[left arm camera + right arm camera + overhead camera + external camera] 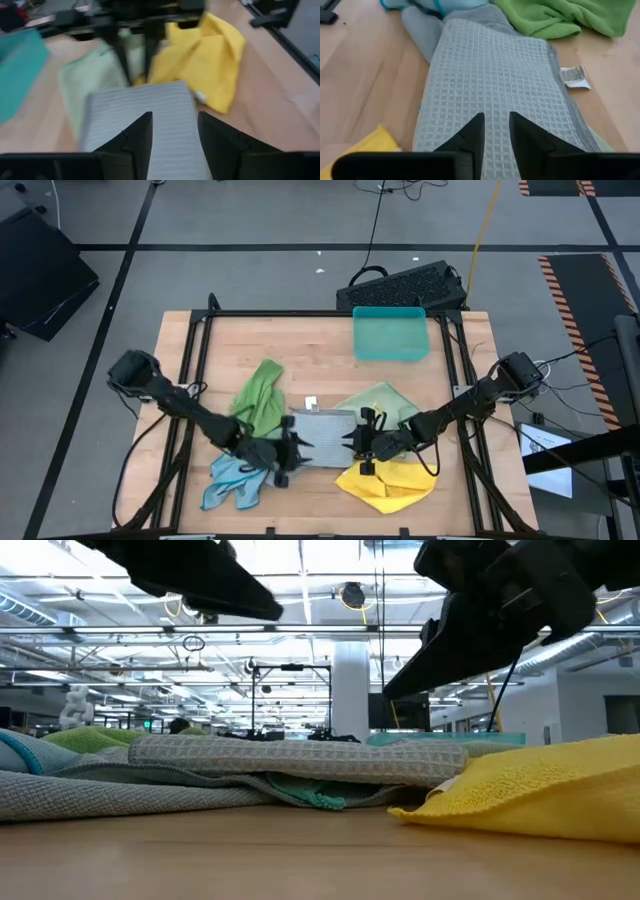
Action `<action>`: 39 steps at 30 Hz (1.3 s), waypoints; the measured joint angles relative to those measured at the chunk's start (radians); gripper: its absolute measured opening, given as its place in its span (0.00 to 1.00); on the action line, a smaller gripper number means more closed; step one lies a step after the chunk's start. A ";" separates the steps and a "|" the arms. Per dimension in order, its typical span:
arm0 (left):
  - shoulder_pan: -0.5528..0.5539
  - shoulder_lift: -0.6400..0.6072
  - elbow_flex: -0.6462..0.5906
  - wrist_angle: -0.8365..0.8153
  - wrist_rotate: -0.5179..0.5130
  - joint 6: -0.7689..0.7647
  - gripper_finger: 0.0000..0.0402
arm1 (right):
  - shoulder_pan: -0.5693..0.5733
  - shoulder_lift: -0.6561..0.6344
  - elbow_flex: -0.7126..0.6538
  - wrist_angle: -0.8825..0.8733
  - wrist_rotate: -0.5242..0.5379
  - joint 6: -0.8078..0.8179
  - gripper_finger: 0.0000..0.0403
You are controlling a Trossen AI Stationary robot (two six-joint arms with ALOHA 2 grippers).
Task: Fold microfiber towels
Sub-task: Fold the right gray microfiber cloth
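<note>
Grey waffle-weave towel (pixel 322 438) sitting folded flat in the middle of the wooden table (pixel 310 345), a small white tag (pixel 311 402) poking out at its far edge. Left gripper (pixel 290 452) moving quickly over the towel's left end, fingers (pixel 141 134) clearly apart, with the grey cloth showing in the gap under them, not pinching anything as far as the left wrist view goes. Right gripper (pixel 357 443) at the opposite end, facing the left one, fingers (pixel 472 132) only slightly apart and hovering over the weave (pixel 490 75) rather than clamped on it. Bright green towel (pixel 259 395) bunched up just left of the grey one toward the far side, light blue towel (pixel 235 480) crumpled at the near left under the left arm, yellow towel (pixel 390 483) heaped at the near right, and a pale green towel (pixel 385 402) spread behind the right gripper, partly under the grey one. Teal tray (pixel 390 333) well apart at the far right of the table, bulky black box (pixel 405 285) just beyond the table edge. From the low view, grey stack (pixel 300 758) lying level with yellow (pixel 540 795) beside it, both arms hanging above
</note>
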 joint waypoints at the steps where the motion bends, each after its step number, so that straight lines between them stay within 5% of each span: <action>1: -0.008 0.030 0.026 -0.026 0.000 0.003 0.40 | 0.000 0.000 0.000 -0.006 0.001 0.000 0.21; 10: -0.012 0.322 0.339 -0.293 -0.020 0.012 0.57 | 0.000 0.000 0.001 -0.141 0.003 0.016 0.22; 17: -0.006 0.460 0.494 -0.284 -0.054 0.071 0.68 | 0.019 -0.027 0.000 -0.259 0.011 0.040 0.22; 39: 0.016 0.553 0.510 -0.227 -0.158 0.119 0.50 | 0.143 -0.066 0.000 -0.262 0.166 0.113 0.22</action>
